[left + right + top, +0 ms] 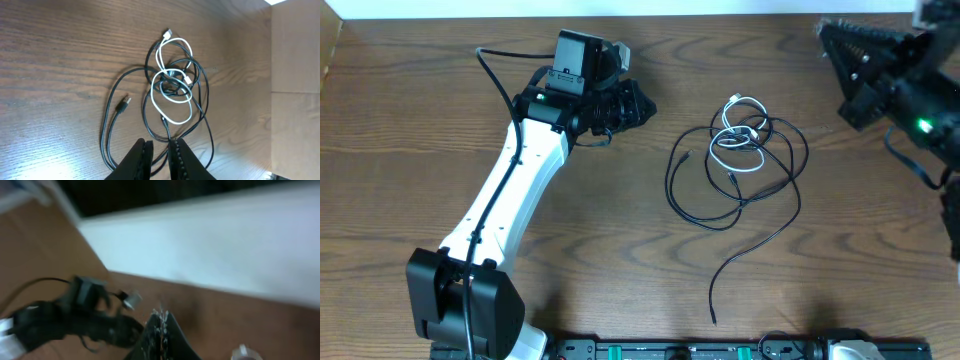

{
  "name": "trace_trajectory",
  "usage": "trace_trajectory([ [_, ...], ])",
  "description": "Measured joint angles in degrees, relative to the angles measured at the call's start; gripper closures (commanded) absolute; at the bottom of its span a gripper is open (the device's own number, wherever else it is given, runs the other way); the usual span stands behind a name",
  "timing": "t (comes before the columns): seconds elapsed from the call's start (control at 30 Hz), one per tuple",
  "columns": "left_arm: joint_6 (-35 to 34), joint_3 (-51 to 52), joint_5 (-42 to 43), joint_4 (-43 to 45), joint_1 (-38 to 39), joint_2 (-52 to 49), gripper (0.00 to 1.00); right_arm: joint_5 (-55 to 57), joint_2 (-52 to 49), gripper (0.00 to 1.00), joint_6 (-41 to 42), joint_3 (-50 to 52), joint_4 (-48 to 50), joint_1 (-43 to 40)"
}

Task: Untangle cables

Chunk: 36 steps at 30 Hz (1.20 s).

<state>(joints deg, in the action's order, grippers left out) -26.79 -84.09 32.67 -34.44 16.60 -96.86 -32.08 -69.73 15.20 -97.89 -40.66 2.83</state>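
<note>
I count three cables tangled mid-counter [410,130]: two black cables [760,235], one white cable [738,150]. My left wrist view shows a black plug [123,104] clearly, beyond the slightly open left claw [159,155], which touches nothing. The blurred right wrist view shows the right claw [161,330] pressed together, far upper right overhead, away from them all.

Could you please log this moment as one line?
two black cables and white cable: tangled on table | left gripper: nearly shut, empty | right gripper: shut, away
</note>
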Motion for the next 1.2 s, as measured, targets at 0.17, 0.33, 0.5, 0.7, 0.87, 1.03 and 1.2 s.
trace_trajectory([
  [0.17, 0.4, 0.0, -1.1, -0.6, 0.0, 0.0, 0.76, 4.1, -7.1, 0.83, -0.9, 0.0, -9.5, 0.0],
  [0.33, 0.8, 0.0, -2.0, -1.1, 0.0, 0.0, 0.76, 5.8, -17.9, 0.44, -1.5, 0.1, -16.8, 0.1],
  [0.5, 1.0, 0.0, -2.9, -1.4, 0.0, 0.0, 0.75, 6.4, -28.5, 0.39, -1.5, 0.2, -22.1, 0.1],
  [0.7, 1.1, 0.0, -3.1, -1.4, 0.0, 0.0, 0.75, 6.5, -39.3, 0.47, -1.8, 0.2, -24.0, 1.1],
  [0.87, 1.2, 0.0, -3.0, -1.4, 0.0, 0.0, 0.75, 6.6, -46.2, 0.42, -9.9, 0.2, -22.1, 3.7],
  [1.03, 1.1, 0.0, -3.1, -1.4, 0.0, 0.0, 0.75, 8.0, -49.3, 0.32, -23.5, 0.2, -19.6, 6.1],
  [1.2, 1.2, 0.0, -3.9, -1.4, 0.0, 0.0, 0.75, 11.0, -49.5, 0.31, -33.1, 0.2, -18.7, 7.1],
])
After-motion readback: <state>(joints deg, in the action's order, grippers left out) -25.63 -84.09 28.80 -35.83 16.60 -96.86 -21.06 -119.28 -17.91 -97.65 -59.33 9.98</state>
